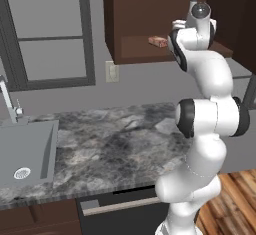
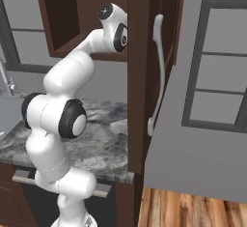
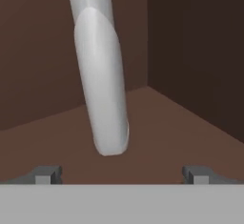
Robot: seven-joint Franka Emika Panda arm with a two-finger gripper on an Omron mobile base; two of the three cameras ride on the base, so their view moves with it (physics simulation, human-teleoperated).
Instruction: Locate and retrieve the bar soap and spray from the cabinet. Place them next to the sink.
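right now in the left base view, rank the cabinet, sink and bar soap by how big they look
1. cabinet
2. sink, though it sits nearer the camera
3. bar soap, by far the smallest

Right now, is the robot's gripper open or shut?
Open. In the hand view the gripper has its two dark fingertips far apart, with the pale spray standing on the cabinet floor ahead, not between them.
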